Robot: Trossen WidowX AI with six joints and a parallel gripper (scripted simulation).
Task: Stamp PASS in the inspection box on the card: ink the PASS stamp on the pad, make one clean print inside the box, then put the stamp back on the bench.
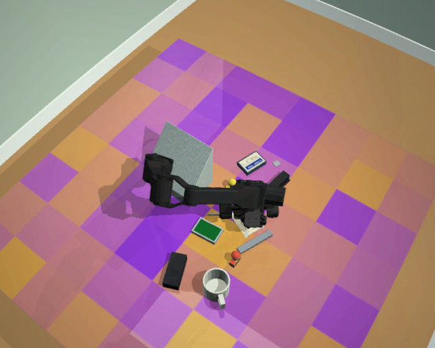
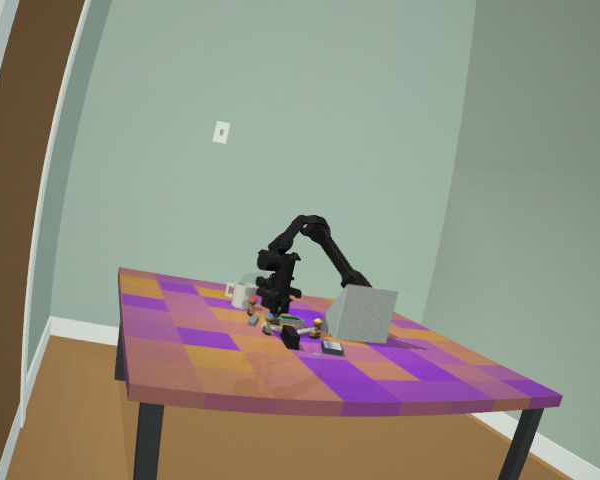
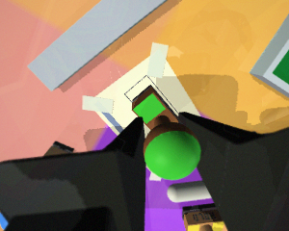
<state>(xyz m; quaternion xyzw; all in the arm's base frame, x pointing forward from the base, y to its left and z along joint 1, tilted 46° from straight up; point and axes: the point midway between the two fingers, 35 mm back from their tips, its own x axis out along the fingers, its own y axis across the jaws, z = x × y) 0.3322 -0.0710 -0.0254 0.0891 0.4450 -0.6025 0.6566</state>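
Note:
My gripper [image 3: 160,120] [image 1: 253,219] [image 2: 275,304] is shut on the PASS stamp, which has a round green knob [image 3: 172,153] and a brown neck. It points down over the card. The stamp's green base [image 3: 148,108] lies within the black outline of the inspection box [image 3: 135,84] on the cream card [image 3: 117,98] [image 1: 247,230]. I cannot tell whether the base touches the card. Pale tape strips hold the card's corners. The green ink pad [image 3: 285,64] [image 1: 207,229] lies just left of the card in the top view.
A grey bar [image 1: 254,241] [image 3: 87,36] lies beside the card. A red-knobbed stamp [image 1: 235,257], a white mug [image 1: 216,284] [image 2: 241,294] and a black box [image 1: 175,270] lie in front. A yellow-knobbed stamp [image 1: 231,182], a grey block [image 1: 188,157] [image 2: 362,315] and a blue cassette [image 1: 251,162] lie behind.

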